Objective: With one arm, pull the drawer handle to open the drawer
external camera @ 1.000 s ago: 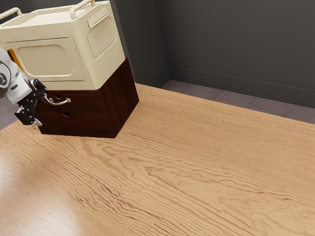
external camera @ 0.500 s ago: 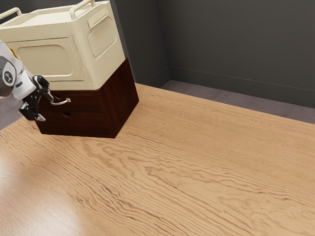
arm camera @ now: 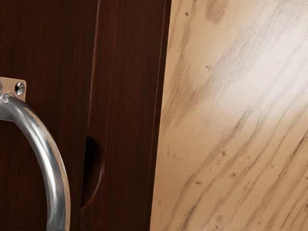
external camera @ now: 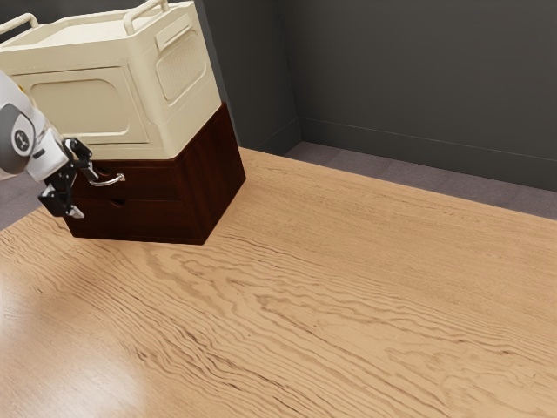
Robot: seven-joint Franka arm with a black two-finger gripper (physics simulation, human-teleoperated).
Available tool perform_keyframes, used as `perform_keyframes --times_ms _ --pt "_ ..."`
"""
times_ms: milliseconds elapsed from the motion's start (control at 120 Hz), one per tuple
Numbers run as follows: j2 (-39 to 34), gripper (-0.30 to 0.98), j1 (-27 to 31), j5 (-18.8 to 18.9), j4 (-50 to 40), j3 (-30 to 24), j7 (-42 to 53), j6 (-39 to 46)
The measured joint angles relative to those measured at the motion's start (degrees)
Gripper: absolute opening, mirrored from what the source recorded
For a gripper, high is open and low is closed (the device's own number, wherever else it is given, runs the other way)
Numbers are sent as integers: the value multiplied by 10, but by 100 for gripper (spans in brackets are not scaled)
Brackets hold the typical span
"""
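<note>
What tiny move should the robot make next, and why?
I'd probably raise the open jaws slightly, so the metal handle comes between them: it seems close to the upper jaw, and the wrist view is centred lower, near the bottom drawer's front.

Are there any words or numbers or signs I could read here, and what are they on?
Arm: a little mark on its round grey part, too small to read.
Table: a faint squiggle, too blurred to tell if it's writing.
Drawers and cream box: no writing that I can see.
</note>
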Motion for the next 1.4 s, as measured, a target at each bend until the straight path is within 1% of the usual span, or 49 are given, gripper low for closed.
perform_keyframes --times_ms 383,625,792,1000,1400 --pt "-19 69 0 -1 -15 5 1 -34" --pt "-51 68 0 -2 -55 4 0 -44" --pt "-82 65 -1 -2 -92 1 -1 -43" --pt "-121 66 2 2 -138 -1 -1 -41" --pt "-166 65 1 14 -182 7 0 -45"
